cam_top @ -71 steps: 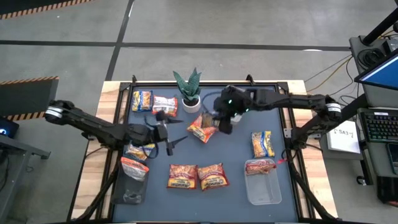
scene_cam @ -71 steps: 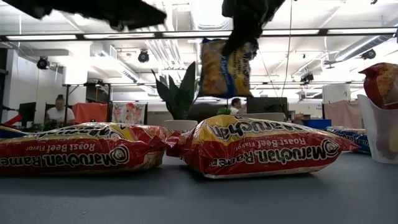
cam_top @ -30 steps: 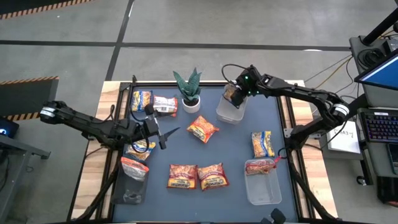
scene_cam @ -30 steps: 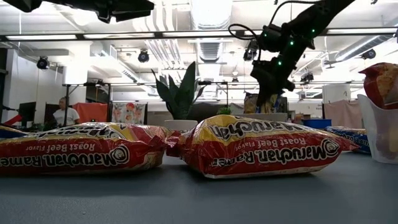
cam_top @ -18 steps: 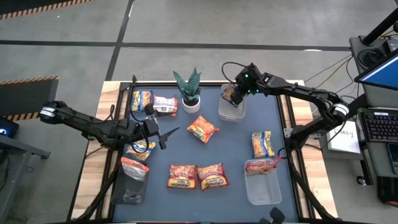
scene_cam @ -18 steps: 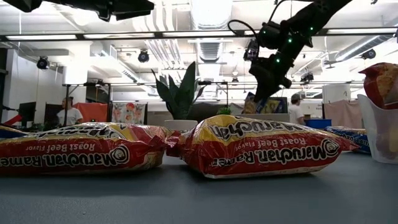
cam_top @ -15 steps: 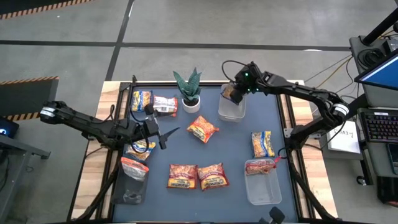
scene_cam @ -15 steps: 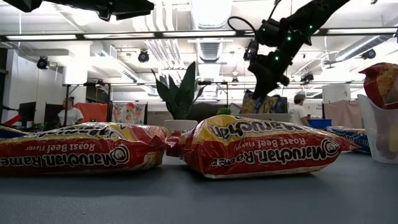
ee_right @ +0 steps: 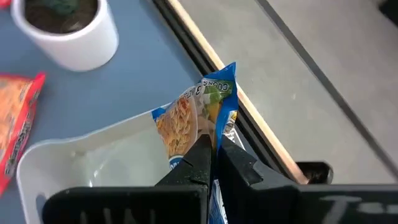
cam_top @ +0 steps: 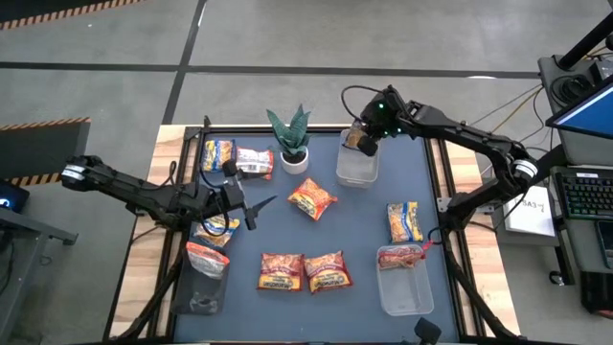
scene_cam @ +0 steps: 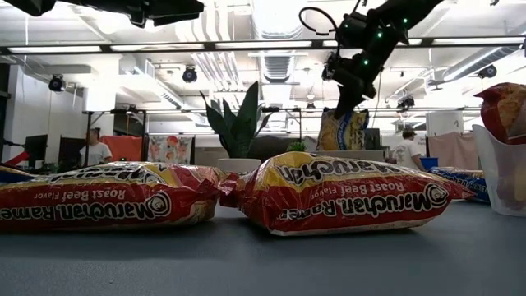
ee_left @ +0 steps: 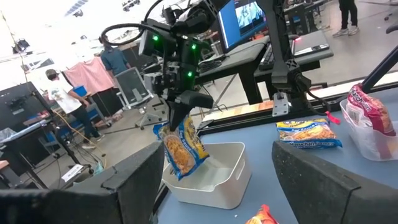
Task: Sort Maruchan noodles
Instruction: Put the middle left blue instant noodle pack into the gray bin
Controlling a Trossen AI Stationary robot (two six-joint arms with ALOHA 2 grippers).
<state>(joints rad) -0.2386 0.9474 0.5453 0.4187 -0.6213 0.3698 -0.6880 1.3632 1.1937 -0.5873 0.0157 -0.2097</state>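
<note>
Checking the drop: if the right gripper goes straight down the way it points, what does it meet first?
Probably the clear bin: the right gripper hangs over it, shut on a yellow-and-blue noodle packet whose lower end would touch the bin's floor first.

Overhead, table-level and two wrist cameras, all on table [cam_top: 364, 230]

We are in an open lab-like workshop: exposed ceiling ducts [scene_cam: 271, 62], strip lights [scene_cam: 205, 45], computer monitors [ee_left: 249, 15], a keyboard [cam_top: 584, 196] beside the table [cam_top: 364, 230], and people [ee_left: 62, 102] working behind.
</note>
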